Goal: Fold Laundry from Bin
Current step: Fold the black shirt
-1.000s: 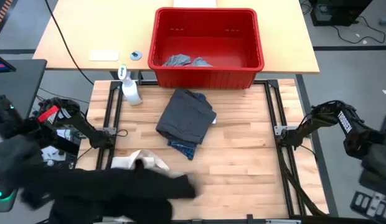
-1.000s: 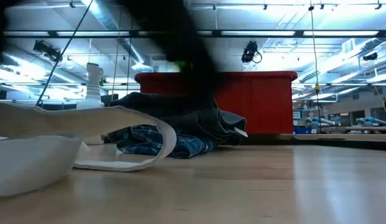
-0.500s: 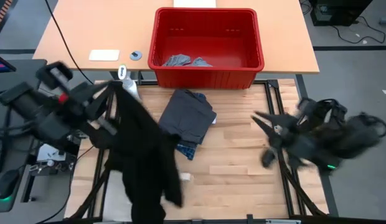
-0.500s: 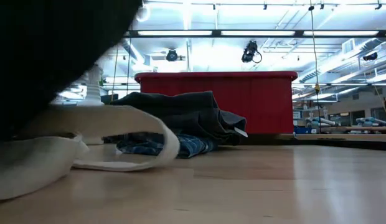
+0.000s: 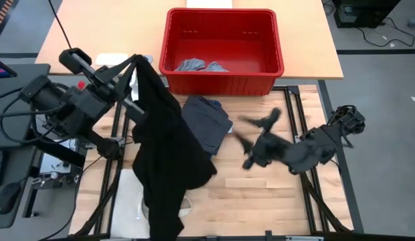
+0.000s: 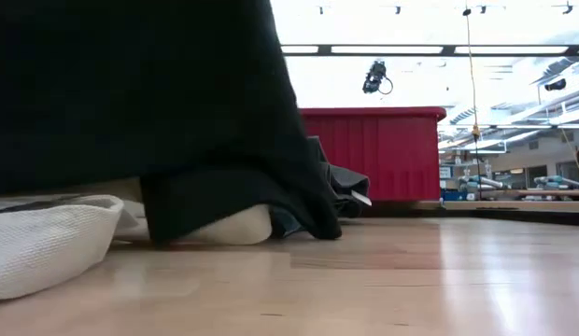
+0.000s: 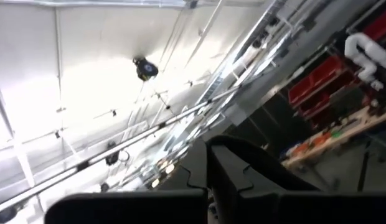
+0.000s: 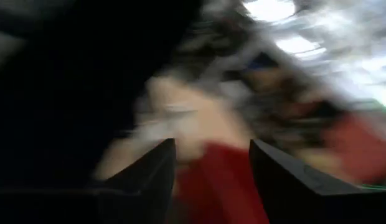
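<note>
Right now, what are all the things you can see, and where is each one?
Black garment: one, black, hanging from the left gripper down onto the table's left part.
Folded clothes pile: one, dark grey on top with blue plaid under it, middle of the table, in front of the bin.
Light grey pieces: about two, light grey, inside the bin.
Bin: one, red, far side of the table.
Tote bag: one, cream, left near part, mostly under the black garment.
Table: one, light wood.
Left gripper: shut on the black garment, raised at the far left.
Right gripper: open, empty, over the table right of the pile.
</note>
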Controlling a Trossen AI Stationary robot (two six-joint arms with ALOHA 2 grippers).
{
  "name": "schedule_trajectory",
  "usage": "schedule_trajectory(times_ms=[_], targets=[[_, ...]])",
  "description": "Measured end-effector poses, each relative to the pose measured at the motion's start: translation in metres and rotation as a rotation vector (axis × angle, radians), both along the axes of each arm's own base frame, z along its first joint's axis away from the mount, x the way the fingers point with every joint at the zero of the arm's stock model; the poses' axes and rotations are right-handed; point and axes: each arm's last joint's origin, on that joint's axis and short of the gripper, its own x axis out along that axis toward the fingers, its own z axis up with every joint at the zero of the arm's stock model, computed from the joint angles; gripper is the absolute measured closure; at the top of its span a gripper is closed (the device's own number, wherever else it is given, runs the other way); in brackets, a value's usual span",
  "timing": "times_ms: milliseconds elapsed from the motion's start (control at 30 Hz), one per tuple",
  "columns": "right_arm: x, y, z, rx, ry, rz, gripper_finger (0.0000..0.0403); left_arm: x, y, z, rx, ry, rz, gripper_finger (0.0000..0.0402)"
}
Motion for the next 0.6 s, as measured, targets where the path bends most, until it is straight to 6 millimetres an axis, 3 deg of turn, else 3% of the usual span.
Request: schedule_trajectory(times_ms=[133,367,500,600], targets=[[0.014,-0.019,-0.039,0.324,0.154,0.081,0.0186,0.001,0.002,-0.001,-0.023,0.021,0.031,0.0394],[0.039,-0.040,-0.144,0.399,0.343,-0.023,0.0185,0.003,0.002,-0.004,-0.052,0.047,0.035,0.0394],[0.049,-0.053,-0.202,0.484,0.354,0.030,0.0185,0.003,0.001,-0.004,-0.049,0.054,0.034,0.0394],[0.050,-0.056,-0.232,0.501,0.301,0.081,0.0185,0.003,0.001,-0.004,-0.048,0.052,0.033,0.0394]])
